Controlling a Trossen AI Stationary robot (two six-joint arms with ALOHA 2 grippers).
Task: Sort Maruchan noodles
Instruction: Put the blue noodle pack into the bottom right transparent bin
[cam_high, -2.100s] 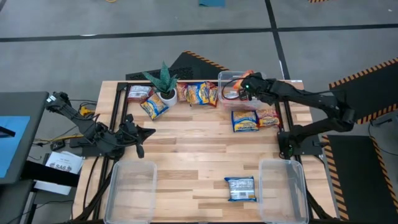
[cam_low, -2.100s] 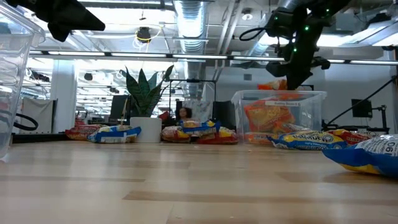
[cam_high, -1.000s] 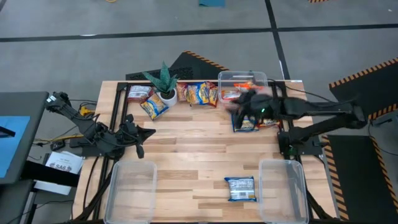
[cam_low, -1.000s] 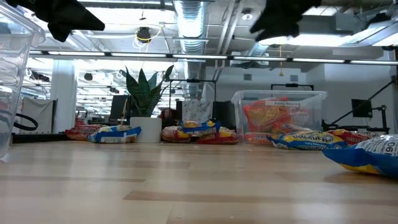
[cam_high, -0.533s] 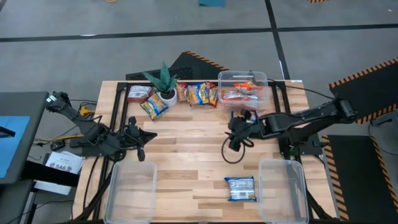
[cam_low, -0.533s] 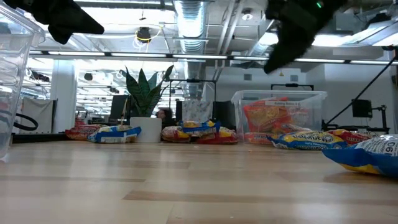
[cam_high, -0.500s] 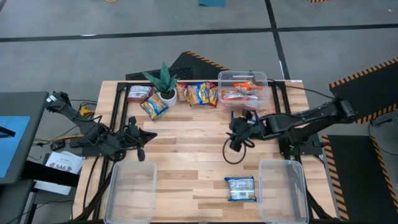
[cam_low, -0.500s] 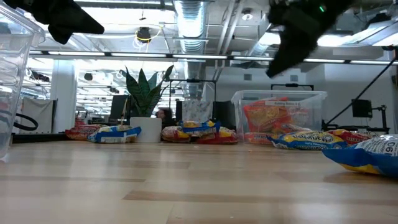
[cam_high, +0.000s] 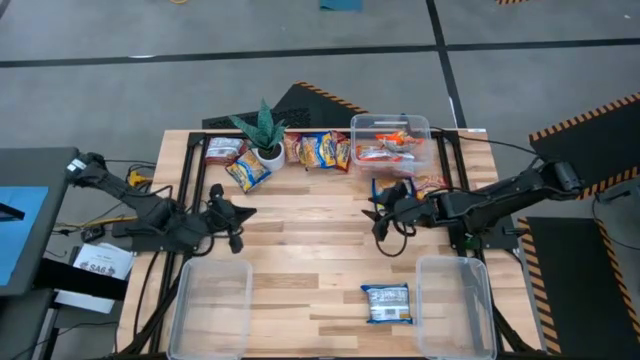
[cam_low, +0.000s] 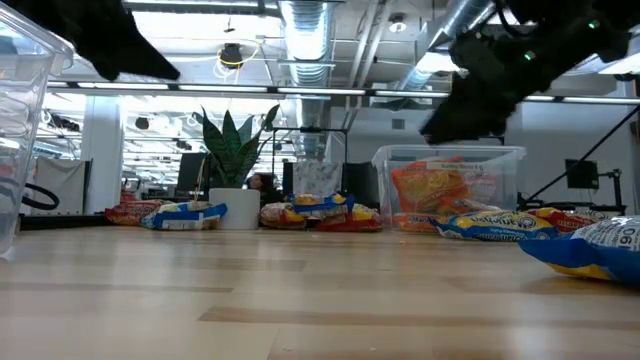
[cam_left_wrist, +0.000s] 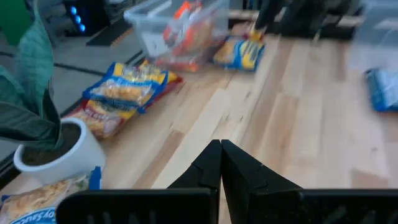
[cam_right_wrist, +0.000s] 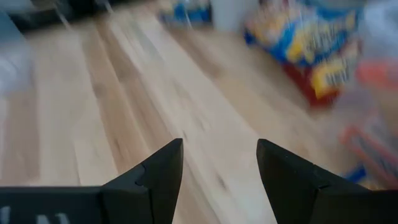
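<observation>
1. Landmark: plant (cam_high: 263, 131) at the worktop's (cam_high: 300, 240) far edge.
2. Maruchan noodles (cam_high: 322, 150) lie beside the plant; several orange packets sit in the far bin (cam_high: 390, 140), presumably sorted by colour. One blue packet (cam_high: 386, 303) lies alone, well apart from the plant.
3. Right hand (cam_high: 378, 212) hovers empty, fingers wide, apparently between picks.
4. Left hand (cam_high: 232, 214) moves, fingers pressed together, holding nothing.

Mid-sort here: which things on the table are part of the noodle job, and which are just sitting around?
Part of the job:
- Maruchan noodles, loose along the far edge
- blue packet near the front
- far bin, already holding packets
- two empty front bins
- right gripper, open and empty

Just sitting around:
- potted plant
- left gripper, shut, moving
</observation>
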